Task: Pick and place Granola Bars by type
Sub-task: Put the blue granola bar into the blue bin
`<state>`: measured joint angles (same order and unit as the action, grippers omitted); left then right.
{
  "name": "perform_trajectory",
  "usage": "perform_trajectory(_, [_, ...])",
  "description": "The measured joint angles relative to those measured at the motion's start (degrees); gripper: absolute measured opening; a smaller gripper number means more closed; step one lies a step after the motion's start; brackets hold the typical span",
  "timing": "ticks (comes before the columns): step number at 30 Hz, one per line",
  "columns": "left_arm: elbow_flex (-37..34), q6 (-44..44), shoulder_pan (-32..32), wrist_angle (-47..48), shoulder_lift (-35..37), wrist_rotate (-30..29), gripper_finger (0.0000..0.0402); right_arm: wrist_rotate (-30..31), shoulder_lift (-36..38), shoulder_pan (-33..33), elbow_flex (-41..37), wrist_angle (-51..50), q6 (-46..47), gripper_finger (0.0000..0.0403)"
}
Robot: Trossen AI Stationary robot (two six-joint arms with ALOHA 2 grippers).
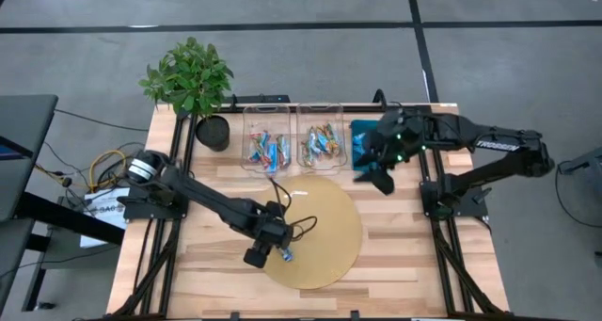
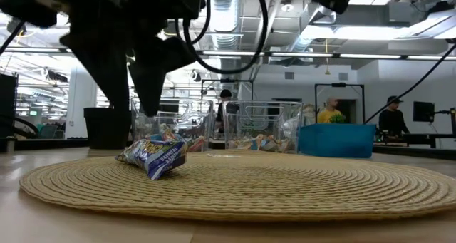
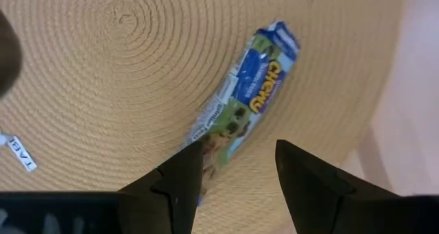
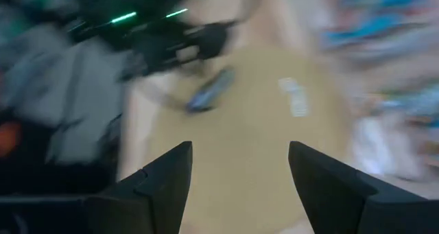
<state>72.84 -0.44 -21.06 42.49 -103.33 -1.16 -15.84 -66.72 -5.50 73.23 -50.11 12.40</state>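
One blue-wrapped granola bar point(image 1: 285, 256) point(image 2: 153, 156) point(image 3: 254, 97) lies flat on the round woven mat point(image 1: 324, 217), near the mat's near-left edge. My left gripper point(image 1: 275, 253) point(image 3: 236, 151) point(image 2: 139, 115) hovers just above it, open, with a finger on either side of one end of the bar and apart from it. Several more bars, blue and orange-red, fill two clear bins point(image 1: 266, 137) point(image 1: 322, 137) at the far edge. My right gripper point(image 1: 381, 178) point(image 4: 240, 158) is open, above the table by the near edge of the teal tray point(image 1: 362, 133).
A potted plant point(image 1: 193, 81) stands at the far-left corner beside the bins. The teal tray point(image 2: 336, 141) sits to the right of the bins. The mat point(image 2: 285, 186) covers the table's middle. People point(image 2: 330, 111) stand in the room beyond the table.
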Motion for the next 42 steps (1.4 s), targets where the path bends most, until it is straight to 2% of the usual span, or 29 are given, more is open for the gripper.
perform_trajectory(2, [0.0, 0.6, -0.1, -0.3, -0.9, -0.9, 0.0176, -4.8, 0.0, 2.5, 0.0, 0.0, -1.9, 0.0233])
perform_trajectory(4, [0.0, 0.9, -0.1, -1.1, -1.7, -1.1, 0.0176, -6.4, 0.0, 5.3, 0.0, 0.0, -2.1, 0.0231])
perform_trajectory(6, [0.0, 1.0, -0.1, -2.1, -2.8, -1.1, 0.0176, -5.1, 0.0, 7.6, 0.0, -0.5, -1.5, 0.0228])
perform_trajectory(13, [0.0, 3.7, -0.1, -3.0, -5.7, -0.8, 0.0176, 5.6, 0.0, 12.5, 0.0, -1.8, -0.6, 0.0217])
perform_trajectory(19, [0.0, 6.2, -0.1, -4.2, -5.6, -2.2, 0.0176, 6.0, 0.0, 12.9, 0.0, -1.8, -0.4, 0.0211])
perform_trajectory(27, [0.1, 6.7, -0.2, -4.8, -8.6, -0.7, 0.0176, 6.9, 0.0, 12.9, 0.0, -1.8, -0.3, 0.0205])
perform_trajectory(32, [1.4, 5.2, -0.3, -4.1, -9.5, -2.7, 0.0172, 7.0, 0.0, 12.9, 0.0, -1.7, -0.3, 0.0202])
perform_trajectory(36, [3.7, 3.2, -0.3, -3.3, -9.6, -4.3, 0.0133, 7.0, 0.0, 12.9, 0.0, -1.8, -0.3, 0.0202])
perform_trajectory(42, [7.9, -1.7, 0.1, -2.2, -9.6, -4.2, 0.0029, 7.0, 0.0, 12.9, 0.0, -1.8, -0.3, 0.0202])
